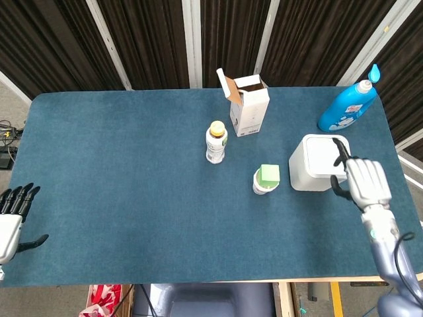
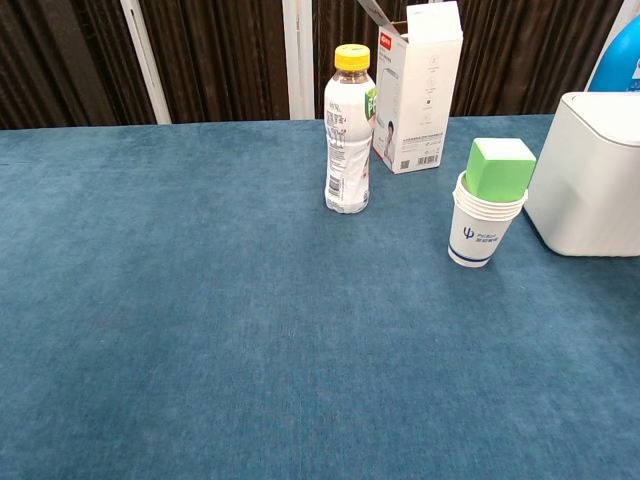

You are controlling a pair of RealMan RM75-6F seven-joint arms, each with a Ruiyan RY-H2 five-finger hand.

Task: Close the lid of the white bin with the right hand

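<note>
The white bin [image 1: 317, 162] is seen with its lid [image 1: 325, 153] lying flat on top, closed. It stands just to the left of the right hand [image 1: 365, 183], touching or nearly touching its dark fingertips [image 1: 341, 150], which reach over the bin's right edge. Nothing is held by the right hand — its fingers are spread apart, the palm side turned down and away from the head camera. In the chest view only the bin's left part [image 2: 590, 175] is shown at the frame's right edge, and the hand is not seen there.

Further left of the hand, beyond the bin, a stack of paper cups [image 1: 264, 181] is found with a green block [image 1: 269, 174] set in its mouth. Beyond that stand a small bottle with a yellow cap [image 1: 216, 141] and an opened white carton [image 1: 248, 104]. Ahead of the hand, past the bin, a blue detergent bottle [image 1: 347, 108] stands upright near the corner of the blue table [image 1: 132, 185].

The left hand [image 1: 12, 221] is seen far off at the opposite table edge — empty, fingers extended and apart.
</note>
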